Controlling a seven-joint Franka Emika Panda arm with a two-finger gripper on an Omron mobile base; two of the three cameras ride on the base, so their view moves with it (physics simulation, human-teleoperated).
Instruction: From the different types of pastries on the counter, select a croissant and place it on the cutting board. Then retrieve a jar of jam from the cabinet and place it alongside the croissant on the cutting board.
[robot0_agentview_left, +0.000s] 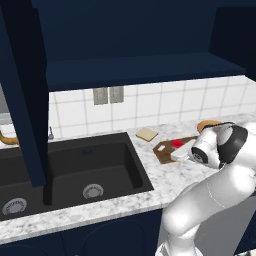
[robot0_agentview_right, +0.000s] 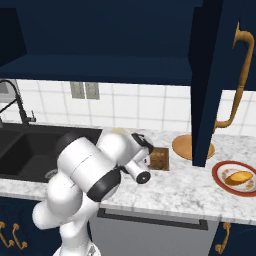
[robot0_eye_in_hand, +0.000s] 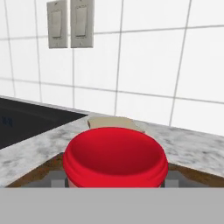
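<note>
Open marbled desk (robot0_agentview_right: 165, 187) lay free at lower center of the right base view. The open cabinet door (robot0_agentview_right: 210, 75) hung down at upper right, blocking passage there. In the hand view, the jar's red lid (robot0_eye_in_hand: 115, 157) filled the low center, bread slice (robot0_eye_in_hand: 111, 122) just behind.

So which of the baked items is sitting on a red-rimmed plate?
The golden-orange pastry, on the red-rimmed plate at the counter's right end. The flat tan bread slice lies bare on the counter beside the sink.
</note>
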